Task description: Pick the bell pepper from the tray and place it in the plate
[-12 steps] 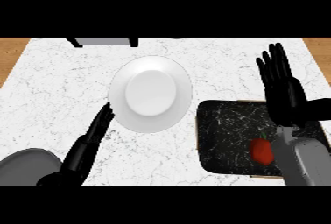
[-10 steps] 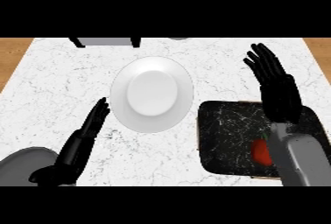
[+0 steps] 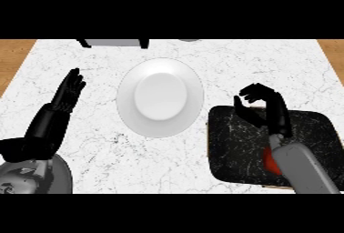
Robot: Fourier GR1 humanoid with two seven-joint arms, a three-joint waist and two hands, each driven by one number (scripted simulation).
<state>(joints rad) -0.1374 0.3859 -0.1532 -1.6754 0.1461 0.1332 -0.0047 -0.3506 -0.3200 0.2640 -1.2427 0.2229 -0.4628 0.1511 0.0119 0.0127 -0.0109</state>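
While the left hand (image 3: 67,93) rests spread beside the plate (image 3: 161,98), the right hand (image 3: 265,107) has curled its fingers, holding nothing, over the tray (image 3: 235,136); the bell pepper (image 3: 269,161) lies behind it, ungrasped.

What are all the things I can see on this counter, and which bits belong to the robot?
Counter: one, white marble pattern, fills most of the view.
Plate: one, white, middle of the counter.
Tray: one, black with pale veins, right of the plate.
Bell pepper: one, red, on the tray, mostly hidden by the right forearm.
Grey objects: two, far edge of the counter, cut off; cannot tell what they are.
Left hand: one, black, fingers straight, left of the plate.
Right hand: one, black, fingers curled, over the tray's far edge, holding nothing visible.
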